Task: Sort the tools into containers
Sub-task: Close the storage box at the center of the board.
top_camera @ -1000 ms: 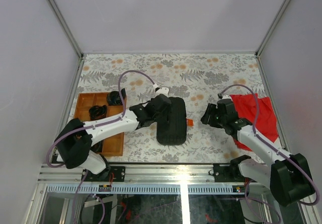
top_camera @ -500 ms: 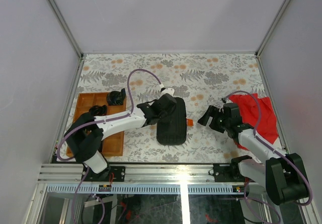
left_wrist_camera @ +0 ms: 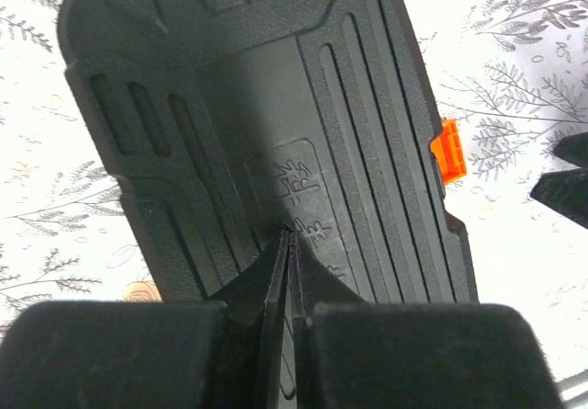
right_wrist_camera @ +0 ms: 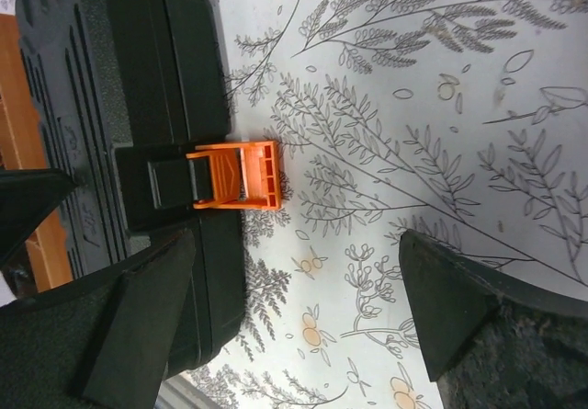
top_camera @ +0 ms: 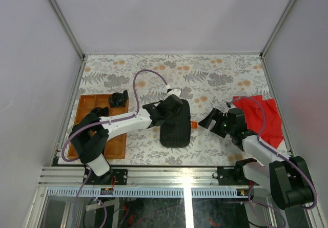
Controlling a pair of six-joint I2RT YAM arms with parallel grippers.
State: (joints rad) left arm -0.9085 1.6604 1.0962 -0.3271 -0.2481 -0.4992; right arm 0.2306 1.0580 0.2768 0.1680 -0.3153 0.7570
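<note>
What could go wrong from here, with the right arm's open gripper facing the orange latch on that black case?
1. The left gripper, shut, only appears to rest its tips on the ribbed black case. It clamps nothing, so the case may slide or turn when the latch is worked.
2. The orange latch is small and lies toward one side of the open right gripper, beyond its fingertips. Closing from there may miss it or push the case.

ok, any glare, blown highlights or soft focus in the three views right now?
Top view: bright glare on the front rail, everything else sharp. Left wrist: tablecloth blown out to near white, case dark but its ribs readable. Right wrist: orange latch crisp, the near fingers soft and out of focus.
</note>
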